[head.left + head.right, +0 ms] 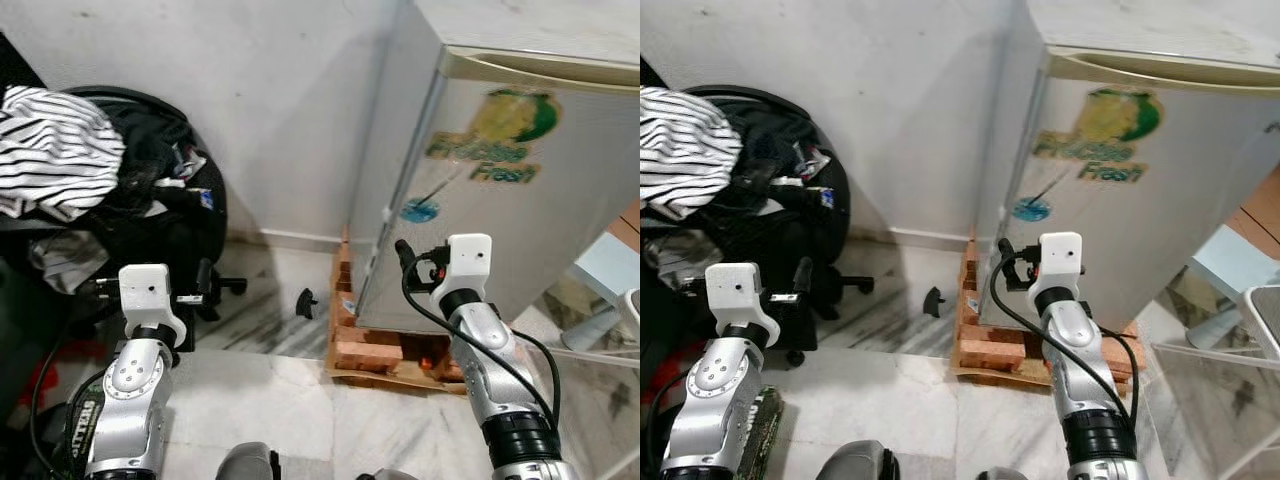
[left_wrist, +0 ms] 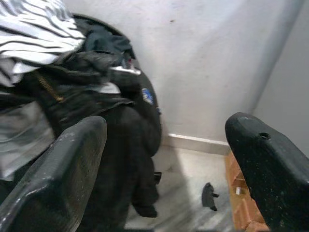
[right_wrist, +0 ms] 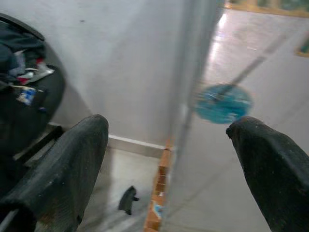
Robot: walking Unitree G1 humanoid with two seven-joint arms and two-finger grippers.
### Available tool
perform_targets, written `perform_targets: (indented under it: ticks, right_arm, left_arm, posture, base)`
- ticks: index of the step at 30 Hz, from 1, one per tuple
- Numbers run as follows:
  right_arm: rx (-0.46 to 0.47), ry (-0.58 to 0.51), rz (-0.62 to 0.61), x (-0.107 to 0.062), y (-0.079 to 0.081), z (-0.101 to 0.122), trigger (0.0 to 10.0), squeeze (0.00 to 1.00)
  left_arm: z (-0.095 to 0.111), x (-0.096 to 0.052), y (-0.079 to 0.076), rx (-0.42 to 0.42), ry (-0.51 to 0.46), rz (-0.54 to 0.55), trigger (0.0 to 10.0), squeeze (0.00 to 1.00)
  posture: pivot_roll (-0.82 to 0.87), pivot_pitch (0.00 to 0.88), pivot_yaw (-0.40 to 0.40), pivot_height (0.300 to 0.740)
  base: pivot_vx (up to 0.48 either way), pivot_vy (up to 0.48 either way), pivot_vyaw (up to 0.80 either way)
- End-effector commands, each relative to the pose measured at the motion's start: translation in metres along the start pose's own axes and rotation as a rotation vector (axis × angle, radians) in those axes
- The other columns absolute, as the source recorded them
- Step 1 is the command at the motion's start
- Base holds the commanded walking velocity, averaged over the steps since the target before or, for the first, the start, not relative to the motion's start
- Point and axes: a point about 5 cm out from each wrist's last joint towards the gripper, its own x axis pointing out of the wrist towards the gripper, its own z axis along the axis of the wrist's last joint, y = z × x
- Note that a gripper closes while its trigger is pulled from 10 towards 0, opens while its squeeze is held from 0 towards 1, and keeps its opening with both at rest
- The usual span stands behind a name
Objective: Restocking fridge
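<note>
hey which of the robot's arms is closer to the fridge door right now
Right. The right tool is raised just in front of the fridge door, near its lower left edge, fingers open. The left tool is off to the left, by the clothes-piled chair, also open.

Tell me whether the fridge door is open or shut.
Shut. The fridge door lies flush with the cabinet, its stickered front unbroken and no interior showing. The right hand hovers open at the door's edge, holding nothing.

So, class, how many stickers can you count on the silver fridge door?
2: a large green-and-yellow printed sticker high on the silver fridge door, and a small round blue sticker lower, near the door's edge. Others may be hidden.
</note>
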Motion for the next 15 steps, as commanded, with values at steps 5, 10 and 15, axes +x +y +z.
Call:
perform_targets:
  ticks: [5, 10, 15]
  right_arm:
    - [-0.011, 0.007, -0.039, -0.0021, -0.0109, -0.0002, 10.0, 0.00]
    - [-0.011, 0.006, -0.041, -0.0019, -0.0110, -0.0001, 10.0, 0.00]
    - [-0.011, 0.005, -0.044, -0.0018, -0.0111, 0.0002, 10.0, 0.00]
  left_arm:
    - [-0.0004, 0.0007, -0.0051, 0.007, 0.002, -0.009, 10.0, 0.00]
    - [0.0020, -0.0003, -0.0057, 0.024, -0.019, -0.041, 10.0, 0.00]
    - [0.0025, -0.0005, -0.0062, 0.044, -0.023, -0.050, 10.0, 0.00]
  posture:
    - [0.13, 0.030, -0.051, 0.740]
    - [0.13, 0.030, -0.051, 0.740]
    - [0.13, 0.030, -0.050, 0.740]
  base:
    - [0.000, 0.000, 0.00]
    - [0.185, 0.197, 0.00]
    - [0.355, 0.323, -0.09]
